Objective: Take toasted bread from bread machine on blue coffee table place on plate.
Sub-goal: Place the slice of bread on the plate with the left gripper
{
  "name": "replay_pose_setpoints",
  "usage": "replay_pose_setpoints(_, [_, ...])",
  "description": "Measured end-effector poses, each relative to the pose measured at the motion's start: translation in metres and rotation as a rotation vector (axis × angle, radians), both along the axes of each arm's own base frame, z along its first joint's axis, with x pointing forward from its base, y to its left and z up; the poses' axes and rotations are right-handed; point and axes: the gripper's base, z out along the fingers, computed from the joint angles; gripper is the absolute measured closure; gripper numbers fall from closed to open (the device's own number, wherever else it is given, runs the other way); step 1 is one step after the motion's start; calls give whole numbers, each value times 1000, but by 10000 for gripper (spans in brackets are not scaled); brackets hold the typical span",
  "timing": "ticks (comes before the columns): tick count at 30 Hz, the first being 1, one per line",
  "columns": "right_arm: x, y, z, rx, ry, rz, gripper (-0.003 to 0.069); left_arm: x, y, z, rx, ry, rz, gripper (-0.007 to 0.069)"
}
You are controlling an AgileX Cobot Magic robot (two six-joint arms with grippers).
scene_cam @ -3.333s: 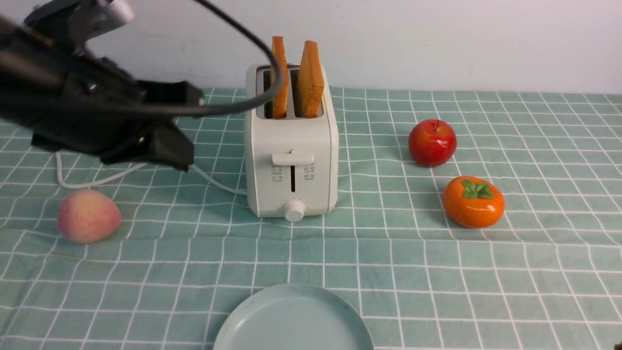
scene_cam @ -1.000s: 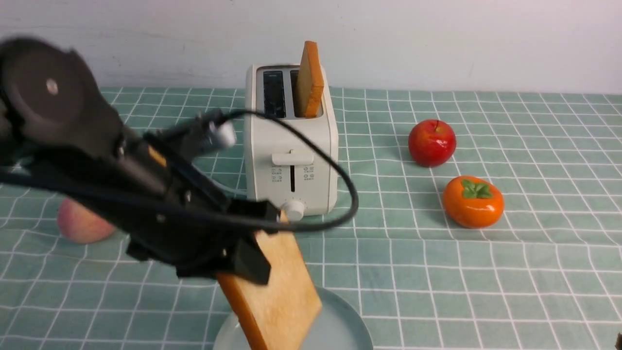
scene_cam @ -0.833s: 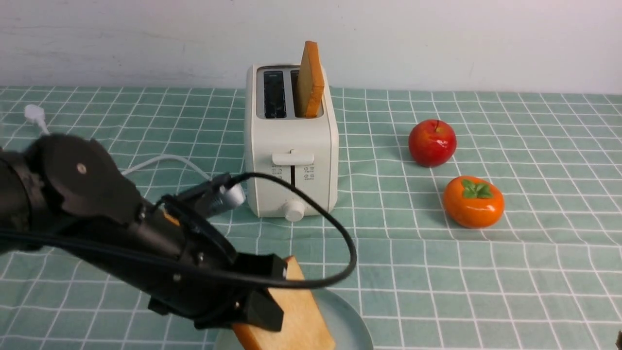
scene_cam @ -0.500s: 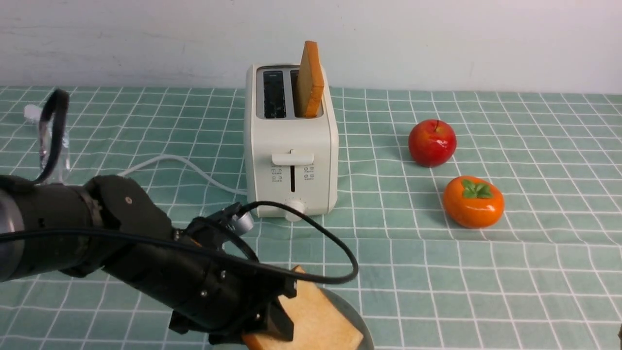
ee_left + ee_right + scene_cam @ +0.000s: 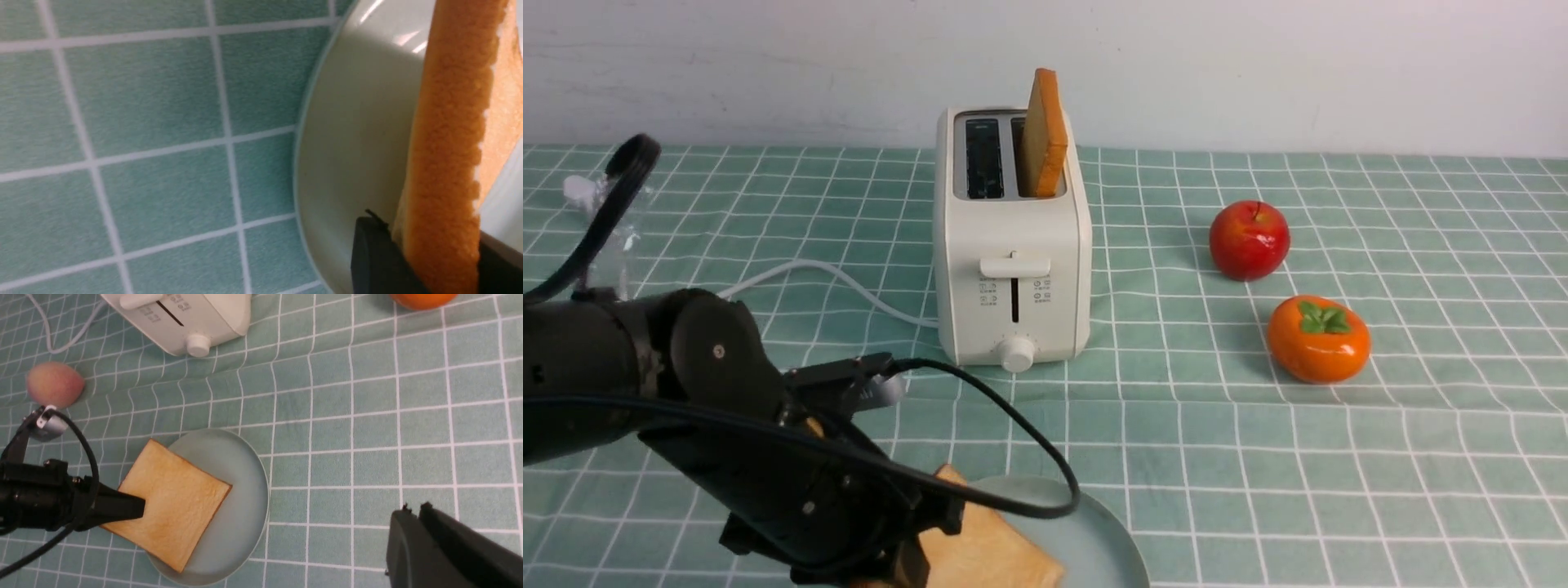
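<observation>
My left gripper (image 5: 923,543) is shut on one edge of a slice of toasted bread (image 5: 992,559) and holds it low and nearly flat over the left part of the pale plate (image 5: 1094,531). The right wrist view shows this slice (image 5: 175,502) overhanging the plate's rim (image 5: 245,473). I cannot tell if it touches the plate. In the left wrist view the orange crust (image 5: 445,155) runs between my black fingers (image 5: 372,257). The second slice (image 5: 1045,135) stands in the right slot of the bread machine (image 5: 1013,269) on the blue coffee table (image 5: 1258,474). My right gripper (image 5: 414,508) is shut and empty above the cloth.
A red apple (image 5: 1249,240) and an orange persimmon (image 5: 1318,339) lie right of the toaster. A peach (image 5: 54,384) lies to the toaster's left, hidden by my left arm in the front view. The toaster's white cord (image 5: 833,278) trails left across the cloth.
My left arm has come down and drawn back to the left. The toast it holds has tipped from steeply tilted to nearly flat over the plate.
</observation>
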Motion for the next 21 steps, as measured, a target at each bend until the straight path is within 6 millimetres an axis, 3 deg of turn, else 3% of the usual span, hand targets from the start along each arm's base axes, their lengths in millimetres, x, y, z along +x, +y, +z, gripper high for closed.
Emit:
replay_pose_setpoints(3, [13, 1, 0, 23, 32, 8, 618, -3, 4, 8, 13, -22, 20, 502])
replay_pose_setpoints(7, [21, 3, -3, 38, 58, 37, 613, -3, 4, 8, 15, -15, 25, 475])
replay_pose_setpoints(10, [20, 3, -3, 39, 51, 47, 606, -2, 1, 1, 10, 13, 28, 384])
replay_pose_setpoints(12, [19, 4, -2, 39, 45, 50, 604, -3, -7, -4, -9, 34, 8, 281])
replay_pose_setpoints(13, [19, 4, -2, 39, 44, 50, 604, -3, -8, -4, -13, 38, 8, 271])
replay_pose_setpoints(14, [18, 4, -1, 34, 38, 54, 603, -6, -17, -6, -46, 48, -29, 179])
replay_pose_setpoints(16, [18, 4, -1, 32, 35, 56, 603, -10, -28, -5, -97, 48, -86, 93])
replay_pose_setpoints(17, [18, 4, -1, 32, 35, 56, 603, -11, -29, -5, -102, 47, -91, 93])
replay_pose_setpoints(18, [18, 4, -1, 31, 35, 58, 601, -13, -36, -1, -142, 38, -143, 41])
replay_pose_setpoints(21, [18, 4, -1, 29, 36, 62, 597, -12, -41, 6, -159, 18, -202, 20])
